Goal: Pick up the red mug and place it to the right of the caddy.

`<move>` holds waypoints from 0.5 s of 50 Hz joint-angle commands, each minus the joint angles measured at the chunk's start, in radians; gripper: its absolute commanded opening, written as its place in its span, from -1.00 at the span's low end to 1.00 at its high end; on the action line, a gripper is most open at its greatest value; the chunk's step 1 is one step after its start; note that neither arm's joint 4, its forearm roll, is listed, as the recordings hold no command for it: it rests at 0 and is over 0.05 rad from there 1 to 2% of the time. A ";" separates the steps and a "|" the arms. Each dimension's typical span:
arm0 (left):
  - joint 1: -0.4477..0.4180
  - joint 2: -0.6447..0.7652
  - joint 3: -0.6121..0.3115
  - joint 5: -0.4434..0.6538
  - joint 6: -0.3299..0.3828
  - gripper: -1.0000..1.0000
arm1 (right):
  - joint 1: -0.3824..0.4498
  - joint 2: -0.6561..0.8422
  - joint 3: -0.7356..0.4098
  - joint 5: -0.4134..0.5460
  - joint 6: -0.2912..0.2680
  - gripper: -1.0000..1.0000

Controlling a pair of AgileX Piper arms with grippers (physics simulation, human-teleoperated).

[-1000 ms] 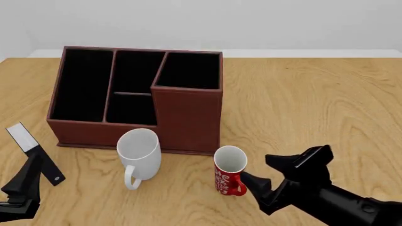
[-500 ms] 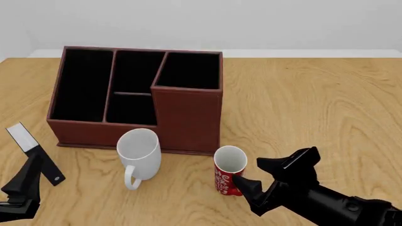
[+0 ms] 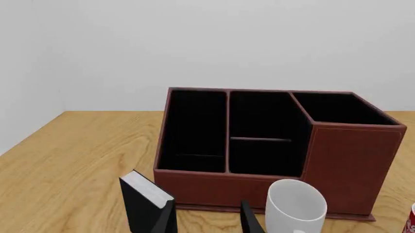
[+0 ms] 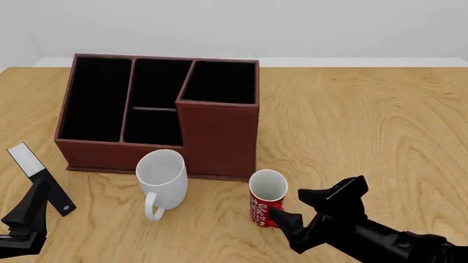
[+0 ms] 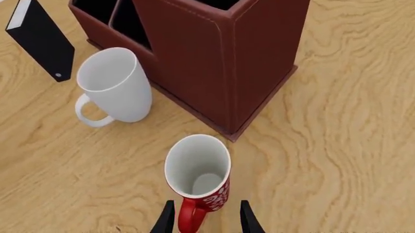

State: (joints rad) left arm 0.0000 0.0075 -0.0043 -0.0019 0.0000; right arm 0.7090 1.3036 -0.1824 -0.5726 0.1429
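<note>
Low in the frame, the right gripper [image 5: 202,217] stood spread, fingers either side of the red mug's [image 5: 198,179] handle, not clenched.

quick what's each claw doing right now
Left claw: open, holding nothing.
Right claw: open, fingers either side of the red mug's handle, not gripping it yet.

Cut off by the left wrist picture's edge: red mug [image 3: 412,219], white mug's [image 3: 295,208] base. Cut off in the right wrist picture: fingers [image 5: 166,219], mug handle's lower end.
</note>
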 commanded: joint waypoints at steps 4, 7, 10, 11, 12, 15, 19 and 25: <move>0.000 0.000 0.000 0.000 0.000 1.00 | 0.000 0.037 0.004 -0.030 0.006 1.00; 0.000 0.000 0.000 0.000 0.000 1.00 | -0.001 0.038 0.004 -0.028 0.007 1.00; 0.000 0.000 0.000 0.000 0.000 1.00 | 0.001 0.041 0.003 -0.030 0.007 1.00; 0.000 0.000 0.000 0.000 0.000 1.00 | 0.001 0.046 0.003 -0.033 0.007 1.00; 0.000 0.000 0.000 0.000 0.000 1.00 | 0.001 0.053 0.005 -0.040 0.009 1.00; 0.000 0.000 0.000 0.000 0.000 1.00 | 0.000 0.055 0.005 -0.040 0.014 1.00; 0.000 0.000 0.000 0.000 0.000 1.00 | 0.002 0.066 0.009 -0.050 0.014 1.00; 0.000 0.000 0.000 0.000 0.000 1.00 | -0.001 0.055 0.010 -0.042 0.013 1.00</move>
State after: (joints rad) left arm 0.0000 0.0075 -0.0043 -0.0019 0.0000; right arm 0.7095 1.3552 -0.1759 -0.6110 0.1545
